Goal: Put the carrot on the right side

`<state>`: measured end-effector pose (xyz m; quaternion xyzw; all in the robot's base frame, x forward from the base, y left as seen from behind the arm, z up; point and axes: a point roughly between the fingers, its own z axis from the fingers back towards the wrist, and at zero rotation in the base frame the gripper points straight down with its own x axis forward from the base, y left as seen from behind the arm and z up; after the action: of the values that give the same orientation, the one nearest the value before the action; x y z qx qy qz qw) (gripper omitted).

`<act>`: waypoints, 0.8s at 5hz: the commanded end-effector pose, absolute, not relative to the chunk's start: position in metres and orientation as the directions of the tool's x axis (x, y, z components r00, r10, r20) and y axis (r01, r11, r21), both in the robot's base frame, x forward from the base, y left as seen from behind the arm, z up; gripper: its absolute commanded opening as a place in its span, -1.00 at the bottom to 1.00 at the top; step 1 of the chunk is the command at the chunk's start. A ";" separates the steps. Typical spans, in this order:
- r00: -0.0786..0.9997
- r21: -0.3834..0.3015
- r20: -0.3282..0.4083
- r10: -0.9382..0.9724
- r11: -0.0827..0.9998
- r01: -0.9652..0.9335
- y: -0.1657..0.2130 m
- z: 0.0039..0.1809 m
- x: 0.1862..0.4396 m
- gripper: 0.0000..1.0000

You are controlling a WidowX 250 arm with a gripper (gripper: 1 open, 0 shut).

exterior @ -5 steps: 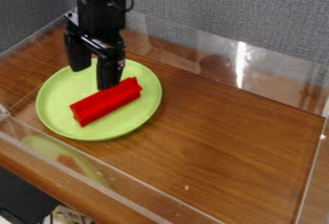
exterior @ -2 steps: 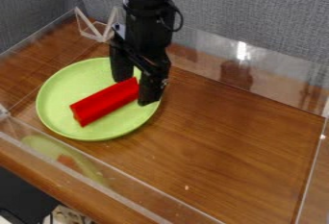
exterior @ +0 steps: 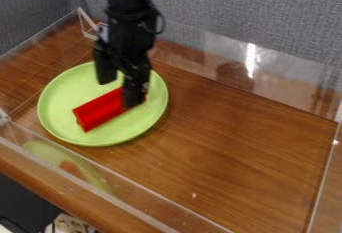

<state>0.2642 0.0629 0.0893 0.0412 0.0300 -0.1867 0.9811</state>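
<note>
The carrot (exterior: 107, 106), a red bar with blunt ends, lies on the green plate (exterior: 60, 102), which stands near the left edge of the bench (exterior: 241, 142). The bar lies diagonally, 1 end toward the front left of the plate and the other toward its back right. It is on the left half, so the task is not yet done, and the wide bare wood toward the right edge is where it should go. The end effector (exterior: 120, 87) points straight down over the upper right end of the carrot, and I judge that it stands there in order to take the bar across its narrow width. Its 2 dark fingers (exterior: 135, 90) are spread wide, with nothing held between them. The tips reach down about to the level of the bar, 1 at each side of its end, but I cannot tell if they touch the bar or the plate. The low transparent walls around the bench probably keep things from sliding off.
</note>
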 end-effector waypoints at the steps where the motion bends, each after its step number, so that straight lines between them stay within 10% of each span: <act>1: 0.936 0.095 -0.031 -0.352 0.931 0.353 0.072 0.120 0.265 1.00; 4: 0.970 0.090 -0.045 -0.240 0.966 0.244 0.089 0.109 0.253 1.00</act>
<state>0.2509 0.0851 0.0974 0.0385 0.0381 -0.1275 0.9904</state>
